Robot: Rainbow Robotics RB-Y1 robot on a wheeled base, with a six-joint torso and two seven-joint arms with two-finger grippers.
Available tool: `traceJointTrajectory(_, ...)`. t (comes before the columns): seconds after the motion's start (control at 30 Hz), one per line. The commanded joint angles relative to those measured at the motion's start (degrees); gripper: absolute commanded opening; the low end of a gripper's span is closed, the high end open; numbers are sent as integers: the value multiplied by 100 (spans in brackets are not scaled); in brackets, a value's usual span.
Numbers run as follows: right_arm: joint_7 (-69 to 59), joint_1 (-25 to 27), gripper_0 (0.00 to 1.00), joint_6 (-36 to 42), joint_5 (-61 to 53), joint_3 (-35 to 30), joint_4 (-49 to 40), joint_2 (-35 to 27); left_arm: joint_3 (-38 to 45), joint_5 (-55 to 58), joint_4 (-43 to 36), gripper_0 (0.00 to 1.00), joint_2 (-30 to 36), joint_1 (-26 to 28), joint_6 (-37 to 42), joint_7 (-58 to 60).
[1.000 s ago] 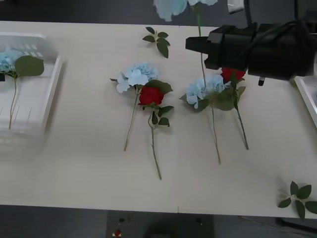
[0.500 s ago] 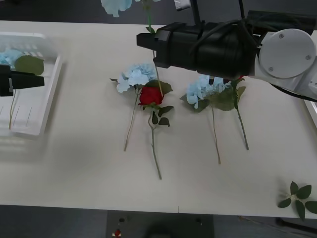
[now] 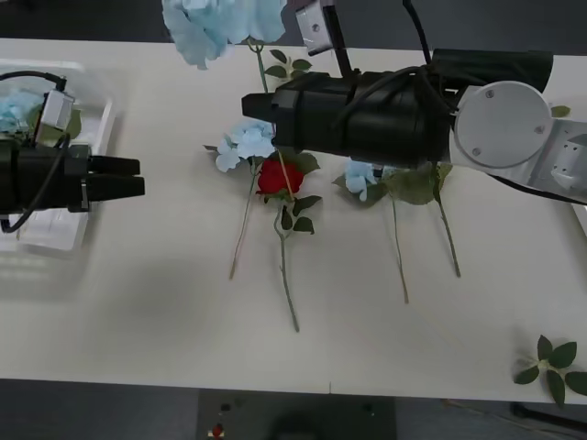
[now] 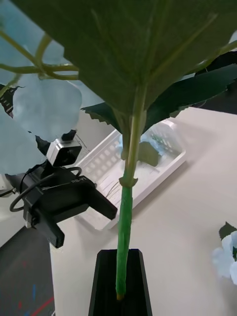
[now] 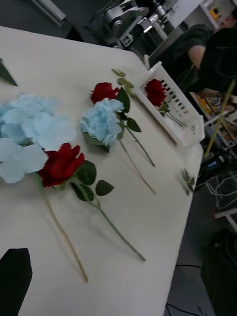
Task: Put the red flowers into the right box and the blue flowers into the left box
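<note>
Right pincer: clamped on blue hydrangea stem, bloom raised above it. Slotted left box ahead, beyond left pincer, open, one blue flower inside. You: keep stem upright, hand it over to that pincer.

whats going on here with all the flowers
A two-armed robot is sorting artificial flowers. Its right hand is shut on the stem of a blue flower, held above the table's far side and reaching toward the left. The left hand hovers beside the left box, which already holds one blue flower. Two blue flowers and two red roses lie on the table; a third rose sits in the right box.
</note>
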Motion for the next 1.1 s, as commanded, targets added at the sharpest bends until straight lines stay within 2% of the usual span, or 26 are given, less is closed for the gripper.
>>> traceJointTrajectory(0.03, 112, -190, 0, -60, -25, -16, -81, -68, -358, 479, -89, 100, -108, -58, -82, -614)
traceJointTrajectory(0.47, 112, -190, 0, -104, -25, 72, -81, -6, -1650, 1428, -89, 100, -460, -181, -477, -1721)
traceJointTrajectory(0.6, 112, -181, 0, -104, -25, 72, -72, 20, -1993, 1543, -168, 100, -565, -243, -873, -1752)
traceJointTrajectory(0.83, 112, -181, 0, -104, -25, 72, -72, 20, -2520, 1569, -563, 100, -785, -357, -2042, -1752)
traceJointTrajectory(1.1, 112, -181, 0, -104, -25, 72, -72, 20, -2573, 1569, -616, 100, -1066, -506, -2270, -1752)
